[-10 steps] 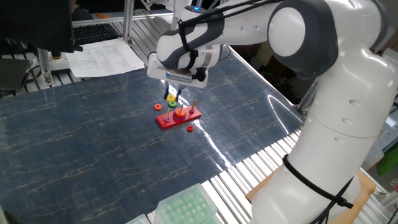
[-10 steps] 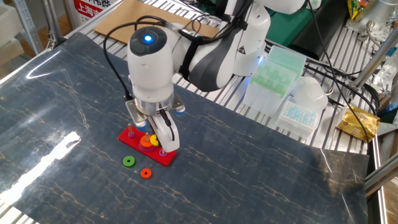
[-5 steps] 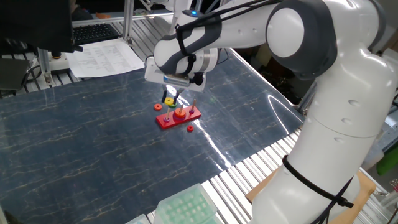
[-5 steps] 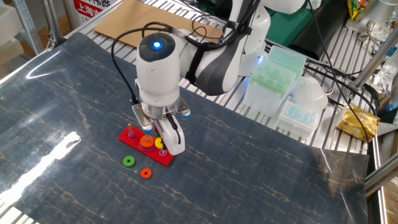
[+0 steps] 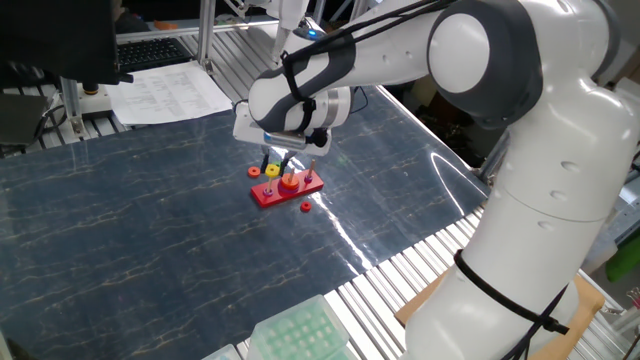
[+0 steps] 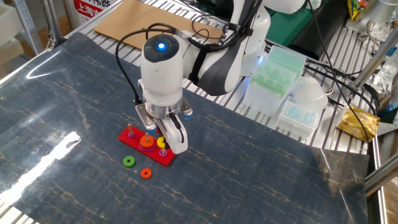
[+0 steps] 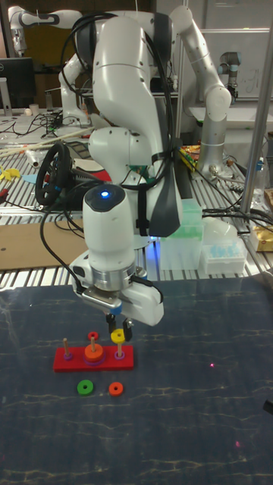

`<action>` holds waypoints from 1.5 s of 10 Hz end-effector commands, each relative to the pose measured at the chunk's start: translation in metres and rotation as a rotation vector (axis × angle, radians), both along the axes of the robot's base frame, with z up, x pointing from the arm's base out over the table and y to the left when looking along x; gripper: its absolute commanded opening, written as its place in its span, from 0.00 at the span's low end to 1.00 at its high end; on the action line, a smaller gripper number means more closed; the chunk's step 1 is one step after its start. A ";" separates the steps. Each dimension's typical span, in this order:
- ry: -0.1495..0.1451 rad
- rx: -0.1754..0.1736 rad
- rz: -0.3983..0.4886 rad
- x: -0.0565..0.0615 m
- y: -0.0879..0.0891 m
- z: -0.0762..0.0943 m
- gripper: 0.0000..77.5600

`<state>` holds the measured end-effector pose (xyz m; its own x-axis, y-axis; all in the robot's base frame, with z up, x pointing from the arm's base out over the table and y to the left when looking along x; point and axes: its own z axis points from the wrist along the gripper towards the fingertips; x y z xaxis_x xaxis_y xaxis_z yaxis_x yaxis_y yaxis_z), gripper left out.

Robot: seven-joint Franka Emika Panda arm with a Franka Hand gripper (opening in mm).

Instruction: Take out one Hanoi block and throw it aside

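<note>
The Hanoi block (image 7: 118, 336) is a small yellow ring, held between the fingertips of my gripper (image 7: 120, 332), which is shut on it. It hangs just over the right-hand peg of the red pegged base (image 7: 68, 360). The other fixed view shows the Hanoi block (image 6: 161, 142) at the base's near end, partly covered by a black finger (image 6: 176, 138). An orange ring (image 6: 147, 142) sits on the middle peg. In one fixed view the Hanoi block (image 5: 271, 170) shows under the gripper (image 5: 274, 163), over what is there the left-hand peg.
A green ring (image 6: 128, 162) and a red-orange ring (image 6: 145, 173) lie on the dark mat in front of the base. Another small red ring (image 5: 255, 171) lies by its far side. Tip boxes (image 6: 277, 74) stand on the slatted rack beyond the mat.
The gripper, shut on the yellow ring throughout, has shifted along the base from near the middle peg toward the end peg.
</note>
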<state>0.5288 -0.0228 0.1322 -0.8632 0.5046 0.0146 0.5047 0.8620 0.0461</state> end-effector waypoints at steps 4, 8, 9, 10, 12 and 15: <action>-0.017 -0.008 0.002 -0.002 0.001 -0.008 0.02; -0.021 -0.012 0.004 -0.003 0.001 -0.013 0.02; -0.022 -0.013 0.006 -0.003 0.002 -0.015 0.02; -0.022 -0.017 0.007 -0.003 0.002 -0.017 0.02; -0.020 -0.018 0.010 -0.002 0.003 -0.021 0.02; -0.015 -0.025 0.000 -0.002 0.003 -0.022 0.02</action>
